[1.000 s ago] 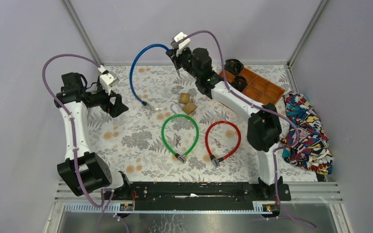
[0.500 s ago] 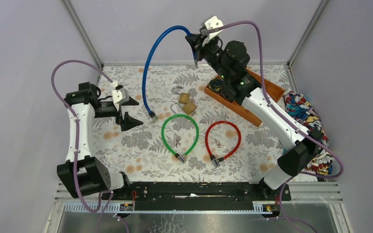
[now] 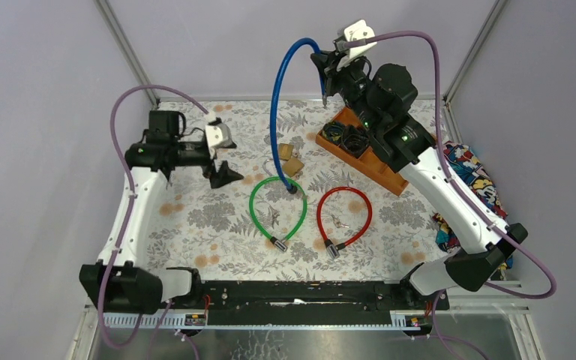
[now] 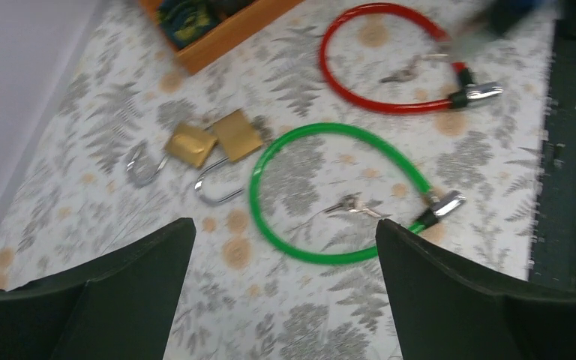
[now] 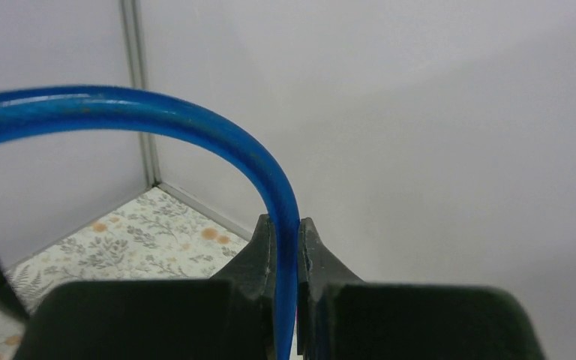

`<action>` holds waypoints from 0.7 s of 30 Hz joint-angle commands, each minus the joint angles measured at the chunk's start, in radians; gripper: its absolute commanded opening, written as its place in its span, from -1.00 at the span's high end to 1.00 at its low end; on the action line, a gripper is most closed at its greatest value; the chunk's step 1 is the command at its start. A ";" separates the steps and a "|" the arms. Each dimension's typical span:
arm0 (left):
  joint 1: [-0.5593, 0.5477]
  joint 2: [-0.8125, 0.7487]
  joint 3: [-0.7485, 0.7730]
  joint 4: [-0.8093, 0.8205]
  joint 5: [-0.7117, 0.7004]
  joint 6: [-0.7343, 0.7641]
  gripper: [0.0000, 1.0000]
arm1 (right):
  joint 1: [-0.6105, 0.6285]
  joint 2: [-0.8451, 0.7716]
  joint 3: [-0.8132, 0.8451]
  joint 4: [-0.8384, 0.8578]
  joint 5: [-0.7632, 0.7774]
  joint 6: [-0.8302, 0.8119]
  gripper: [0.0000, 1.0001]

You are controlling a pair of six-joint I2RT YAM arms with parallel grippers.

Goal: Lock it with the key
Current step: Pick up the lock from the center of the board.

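Pinching the blue cable lock [image 5: 195, 120] is the right end effector [image 5: 286, 240]; the left end effector [image 4: 285, 229] gapes wide.

Floral-printed surface [image 3: 195, 217], locks scattered
On it lay a green looped cable lock [image 3: 251, 204], a red looped cable lock [image 3: 343, 189] beside it, two brass padlocks [image 3: 292, 167], an orange wooden tray [image 3: 379, 169] and a multicoloured cloth [image 3: 474, 171].

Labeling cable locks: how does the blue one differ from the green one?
The blue cable lock is lifted in an arch, pinched by the right gripper; the green cable lock lies flat on the table, ungripped. Green is curled into a loop around keys; blue is not. Both are colored cables.
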 commanded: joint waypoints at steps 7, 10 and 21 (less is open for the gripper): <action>-0.316 -0.408 -0.422 0.565 -0.048 -0.550 -0.97 | 0.000 -0.106 -0.060 0.005 0.123 0.029 1.00; -0.394 -0.474 -0.578 0.918 -0.325 -0.822 -0.97 | 0.000 -0.121 -0.080 -0.003 0.120 0.057 1.00; -0.407 -0.513 -0.748 1.056 -0.546 -0.816 -0.85 | 0.009 -0.158 -0.075 -0.064 0.062 0.197 1.00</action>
